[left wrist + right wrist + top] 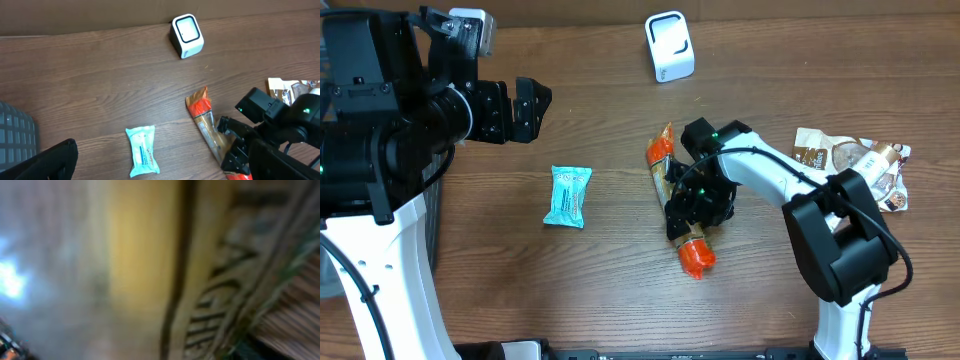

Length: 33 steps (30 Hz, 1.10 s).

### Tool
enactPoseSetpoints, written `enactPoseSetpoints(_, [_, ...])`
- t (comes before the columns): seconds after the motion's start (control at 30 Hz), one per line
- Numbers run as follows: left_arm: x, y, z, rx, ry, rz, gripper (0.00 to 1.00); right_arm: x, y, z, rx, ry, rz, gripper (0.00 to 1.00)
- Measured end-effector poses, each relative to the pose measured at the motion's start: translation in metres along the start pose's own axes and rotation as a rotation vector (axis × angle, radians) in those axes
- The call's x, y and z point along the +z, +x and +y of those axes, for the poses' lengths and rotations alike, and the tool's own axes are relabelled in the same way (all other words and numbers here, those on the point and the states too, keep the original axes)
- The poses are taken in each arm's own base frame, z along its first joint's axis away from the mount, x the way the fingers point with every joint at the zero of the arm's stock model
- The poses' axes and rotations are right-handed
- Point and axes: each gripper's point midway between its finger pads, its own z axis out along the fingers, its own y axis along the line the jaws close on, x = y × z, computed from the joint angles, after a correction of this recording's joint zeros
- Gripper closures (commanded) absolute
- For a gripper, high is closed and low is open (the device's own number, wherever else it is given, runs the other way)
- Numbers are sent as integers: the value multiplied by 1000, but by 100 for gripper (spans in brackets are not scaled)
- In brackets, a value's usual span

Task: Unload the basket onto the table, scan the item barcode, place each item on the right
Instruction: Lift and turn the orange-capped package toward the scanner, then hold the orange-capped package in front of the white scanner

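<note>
Leftmost, the left gripper (513, 112) hangs over the wooden table (600, 300), jaws spread wide; next lies a teal packet (567, 196), its print too small to read; the long orange-ended packet (661, 172) lies mid-table beneath the right gripper (686, 205), whose grip I cannot tell; its lettering blurs close up; the white scanner (669, 46) stands behind; a packet and a white bottle lie rightmost.

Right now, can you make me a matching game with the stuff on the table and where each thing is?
Things: 1 white scanner; 2 teal packet; 3 orange-ended bar; 4 packet and white bottle.
Places: A under the right gripper; B at the back; C far right, in a pile; D alone, left of middle.
Pairs: 1-B, 2-D, 3-A, 4-C.
</note>
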Motion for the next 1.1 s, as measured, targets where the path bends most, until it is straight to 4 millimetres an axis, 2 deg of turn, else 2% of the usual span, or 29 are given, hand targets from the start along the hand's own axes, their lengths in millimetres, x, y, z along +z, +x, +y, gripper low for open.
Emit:
enactPoseSetpoints(0.07, [0,0,0,0,0,0,0,2,1,-1,8,-5,-2,52])
enactPoseSetpoints(0.13, [0,0,0,0,0,0,1,3,0,-1,11,-8,-5,73])
enactPoseSetpoints(0.2, [0,0,0,0,0,0,0,3,0,0,20,-18,-8,89])
enactPoseSetpoints(0.27, [0,0,0,0,0,0,0,1,-1,2,30,-32,-14,96])
enactPoseSetpoints(0.43, [0,0,0,0,0,0,0,-2,1,3,45,-42,-6,96])
enactPoseSetpoints(0.57, [0,0,0,0,0,0,0,-14,3,-9,63,44,14,96])
enactPoseSetpoints(0.7, [0,0,0,0,0,0,0,-39,-8,-24,91,162,-19,96])
enactPoseSetpoints(0.83, [0,0,0,0,0,0,1,-78,-29,-38,128,335,-138,96])
enactPoseSetpoints(0.9, [0,0,0,0,0,0,1,-102,-28,-47,155,478,-192,96])
enactPoseSetpoints(0.93, [0,0,0,0,0,0,0,-107,-27,-48,161,507,-203,96])
enactPoseSetpoints(0.97, [0,0,0,0,0,0,0,-123,-20,-52,170,630,-223,96])
enactPoseSetpoints(1.03, [0,0,0,0,0,0,0,-128,-18,-53,163,697,-232,96])
enactPoseSetpoints(1.1, [0,0,0,0,0,0,0,-128,-26,-46,140,730,-265,96])
